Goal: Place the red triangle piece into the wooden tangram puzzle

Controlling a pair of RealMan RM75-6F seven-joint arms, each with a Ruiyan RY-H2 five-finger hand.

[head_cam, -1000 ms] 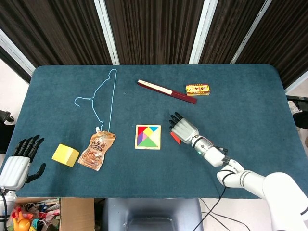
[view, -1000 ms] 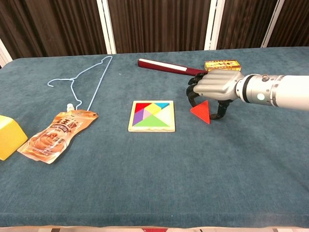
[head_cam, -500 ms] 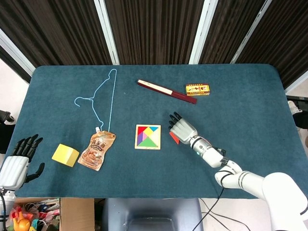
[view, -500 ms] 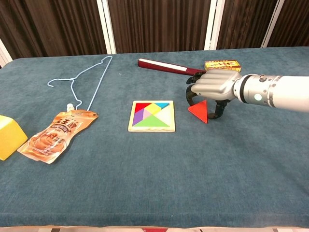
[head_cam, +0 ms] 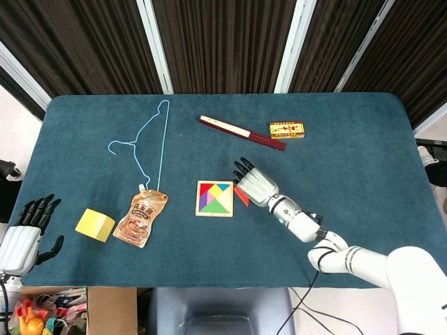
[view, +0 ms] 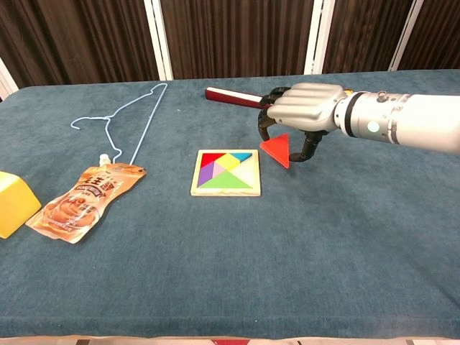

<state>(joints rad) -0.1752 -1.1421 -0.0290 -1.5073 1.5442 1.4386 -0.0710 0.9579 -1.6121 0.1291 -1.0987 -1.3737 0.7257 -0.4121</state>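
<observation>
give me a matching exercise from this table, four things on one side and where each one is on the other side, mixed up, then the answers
Things:
1. red triangle piece
2. yellow block
3. blue wire hanger
4. small yellow box

Places:
A. far side of the table, beside the end of the dark red stick
B. held in the right hand, just right of the wooden tangram puzzle
C. near the table's left edge, left of the snack pouch
D. lying flat, beyond the snack pouch

Pairs: 1-B, 2-C, 3-D, 4-A

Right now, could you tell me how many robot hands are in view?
2. The right hand holds the red triangle just right of the wooden puzzle; the left hand is over the table's near left corner, holding nothing.
</observation>
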